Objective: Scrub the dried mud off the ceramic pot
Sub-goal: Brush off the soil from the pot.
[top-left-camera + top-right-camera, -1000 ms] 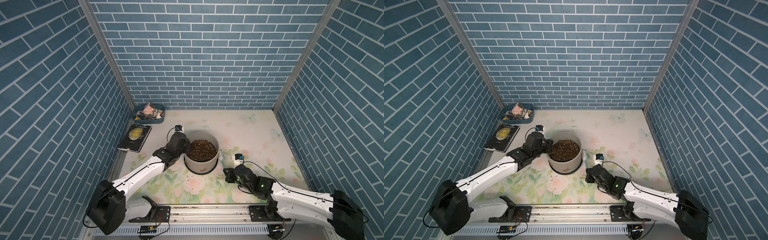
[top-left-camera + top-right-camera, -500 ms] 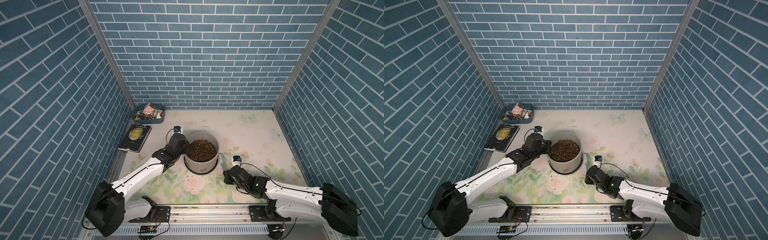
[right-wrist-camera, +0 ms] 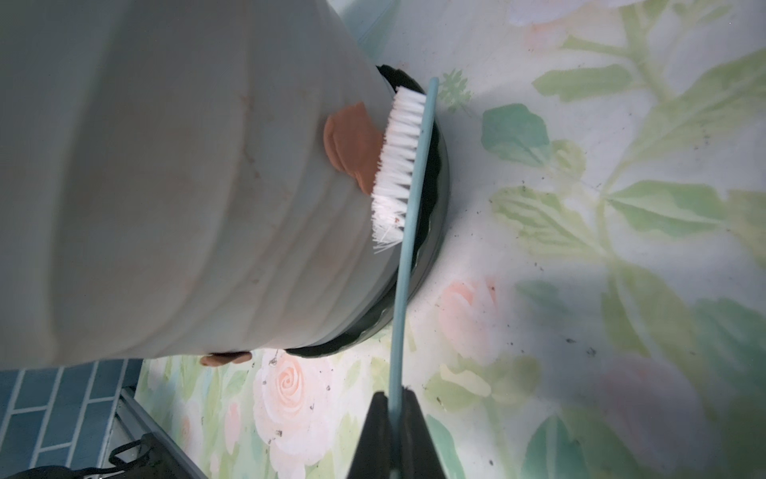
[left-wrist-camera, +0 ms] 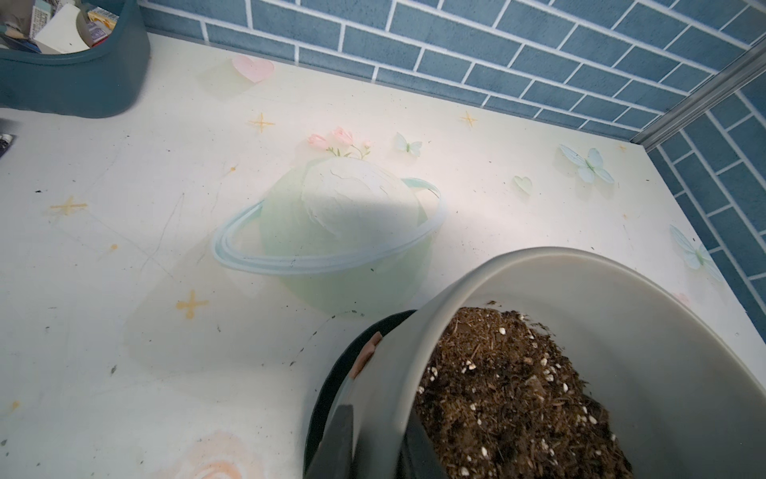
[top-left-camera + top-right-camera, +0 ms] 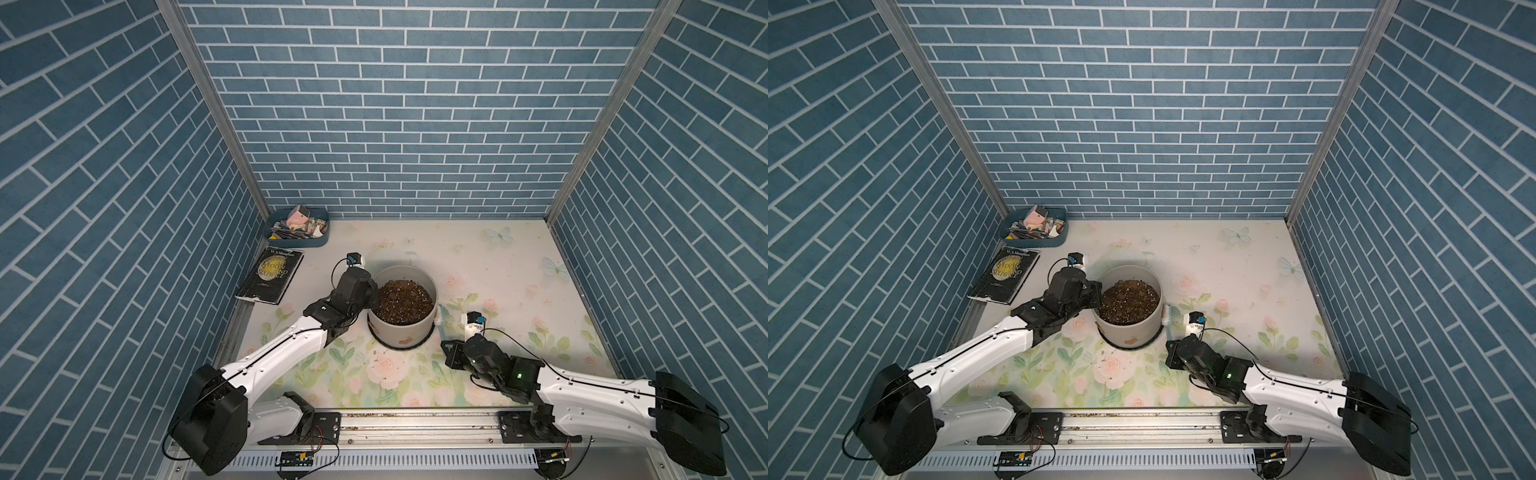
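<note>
Over the last sec the left hand (image 4: 375,439) has pinched down onto the near rim of the pot (image 5: 402,332), one finger outside the wall and one inside by the soil, so the pot, sitting on its black saucer mid-tabletop (image 5: 519,270), now looks braced for scrubbing. Meanwhile the right hand (image 3: 394,419), clamped tight on the brush (image 3: 408,174) handle, has moved in w/ the arm stretched lower, and the white bristles now touch the edge of an orange-brown mud patch (image 3: 350,143) low on the pot wall. Scrubbing looks barely begun: that patch is whole, and another (image 5: 405,341) shows at the front base.
</note>
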Motion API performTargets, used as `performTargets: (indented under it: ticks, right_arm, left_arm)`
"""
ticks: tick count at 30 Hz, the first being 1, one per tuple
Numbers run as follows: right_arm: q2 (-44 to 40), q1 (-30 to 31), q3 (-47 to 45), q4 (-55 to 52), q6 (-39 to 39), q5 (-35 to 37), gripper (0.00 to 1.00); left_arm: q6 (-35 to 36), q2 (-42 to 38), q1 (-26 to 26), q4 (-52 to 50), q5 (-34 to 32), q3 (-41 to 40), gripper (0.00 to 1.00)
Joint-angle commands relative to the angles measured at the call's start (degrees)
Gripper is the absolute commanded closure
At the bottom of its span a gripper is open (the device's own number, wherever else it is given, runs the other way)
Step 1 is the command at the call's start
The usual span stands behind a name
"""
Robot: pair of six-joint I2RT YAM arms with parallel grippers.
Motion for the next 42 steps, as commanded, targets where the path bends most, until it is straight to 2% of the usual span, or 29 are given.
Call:
performTargets:
  ticks: [1, 18, 24, 29, 32, 35, 39, 40, 42]
  right_arm:
    - [-2.87, 0.97, -0.07, 4.41, 0.11, -1.42, 1.0]
    - [-10.65, -0.3, -0.58, -4.58, 0.56, 2.36, 1.0]
    - [-16.31, -4.62, -0.98, -12.29, 0.47, 2.51, 1.0]
    - [-20.12, -11.85, -1.79, -21.42, 0.15, -0.44, 1.0]
    - [-18.63, -14.45, -1.68, -25.49, -0.68, -1.83, 1.0]
    - [-10.39, -17.28, 1.21, -32.44, -3.32, -1.98, 1.0]
    - [-1.82, -17.66, 5.2, -37.28, -6.0, 0.81, 1.0]
    - [-1.42, -17.66, 6.13, -38.12, -6.48, 1.69, 1.0]
    - [-2.3, -17.66, 8.35, -39.33, -7.7, 2.95, 1.0]
  left_arm:
    - [-1.64, -0.89, -1.54, -1.37, 1.85, -0.83, 1.0]
    - [-2.0, -0.7, -2.04, -2.46, -0.23, -0.52, 1.0]
    - [-1.93, -0.91, -2.04, -2.85, -0.58, -0.57, 1.0]
    - [-1.91, -1.02, -2.04, -3.22, -0.86, -0.32, 1.0]
    - [-1.74, -1.09, -2.04, -3.31, -0.86, -0.09, 1.0]
    - [-1.73, -0.93, -2.04, -3.43, -0.83, 0.34, 1.0]
    - [-1.66, -0.49, -2.04, -3.71, -1.1, 1.29, 1.0]
    - [-1.65, -0.34, -2.04, -3.74, -1.18, 1.51, 0.96]
    - [-1.71, -0.04, -2.02, -3.83, -1.46, 1.9, 0.79]
